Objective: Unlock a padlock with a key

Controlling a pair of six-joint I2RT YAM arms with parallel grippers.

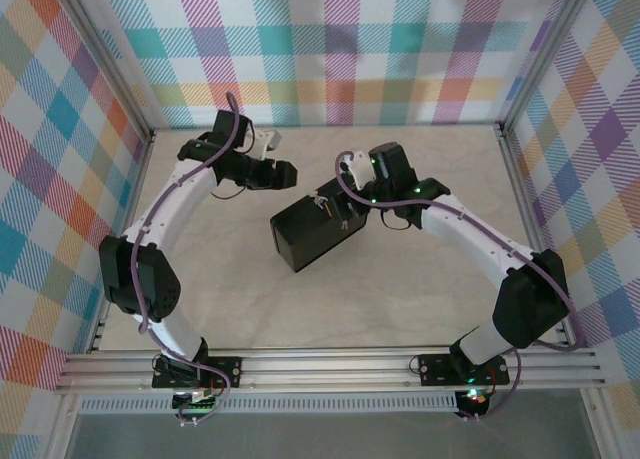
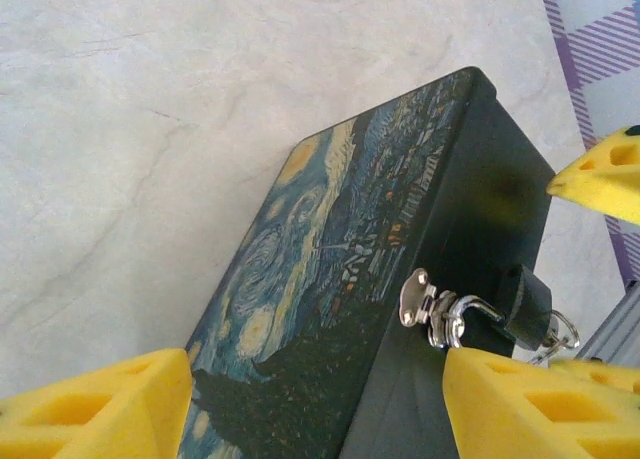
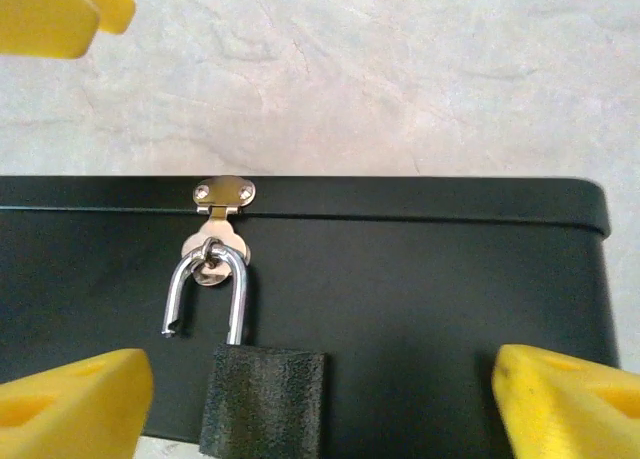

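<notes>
Black squarish padlock (image 3: pixel 262 399) hangs on the silvery hasp (image 3: pixel 224 193) of the dark box (image 3: pixel 450 279), one shackle leg free; the yellow-padded left tool (image 2: pixel 318 379) and right tool (image 3: pixel 320 379) gape empty, and we fear a nudge re-latching it.

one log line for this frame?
padlock: shackle open, hooked on box hasp | left gripper: open, empty | right gripper: open, empty
</notes>
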